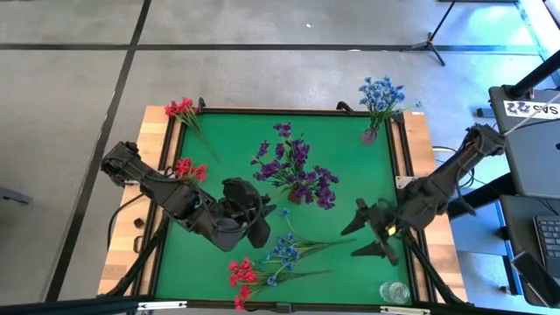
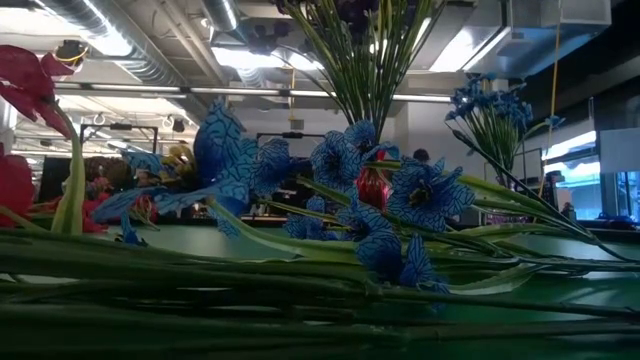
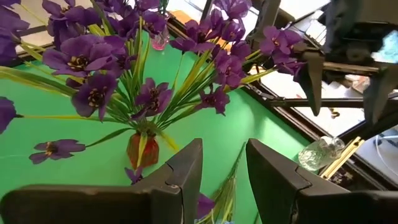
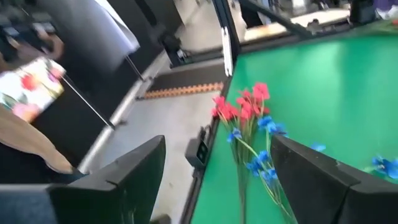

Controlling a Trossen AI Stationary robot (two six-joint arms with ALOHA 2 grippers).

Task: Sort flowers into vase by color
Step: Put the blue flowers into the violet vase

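High view: on the green bench (image 1: 350, 144), purple flowers (image 1: 297, 171) stand bunched in a small vase (image 3: 142, 151) at the centre. Blue flowers (image 1: 381, 94) fill a vase at the far right corner, and red flowers (image 1: 182, 109) lie loose at the far left. Loose blue and red sprigs (image 1: 267, 262) lie near the front edge, between the arms. The left gripper (image 1: 249, 214) hovers just beside the purple bunch, jaws parted and empty. The right gripper (image 1: 372, 229) hangs wide open, also empty. A clear glass vase (image 1: 394, 292) stands at the front right corner.
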